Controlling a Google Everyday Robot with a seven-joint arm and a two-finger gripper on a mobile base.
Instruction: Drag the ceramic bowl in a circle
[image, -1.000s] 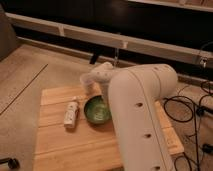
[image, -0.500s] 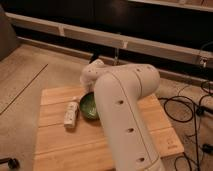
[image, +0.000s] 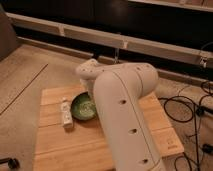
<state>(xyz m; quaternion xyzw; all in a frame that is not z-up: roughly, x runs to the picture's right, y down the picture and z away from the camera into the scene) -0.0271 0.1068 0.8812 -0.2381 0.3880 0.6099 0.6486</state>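
Observation:
The ceramic bowl (image: 81, 107), green and glossy, sits on the wooden table (image: 60, 145) left of centre. Its right side is covered by my thick white arm (image: 125, 115), which reaches from the lower right across the table. The arm's far end (image: 89, 71) bends down over the bowl's far right rim. My gripper is hidden behind the arm at that rim and is shut. Whether it touches or holds the bowl does not show.
A small white bottle-like object (image: 65, 114) lies just left of the bowl, almost touching it. Black cables (image: 186, 107) run over the floor to the right of the table. A wall with a pale rail (image: 100, 37) stands behind.
The arm has swung left. The bowl has slid left across the table, closer to the white object.

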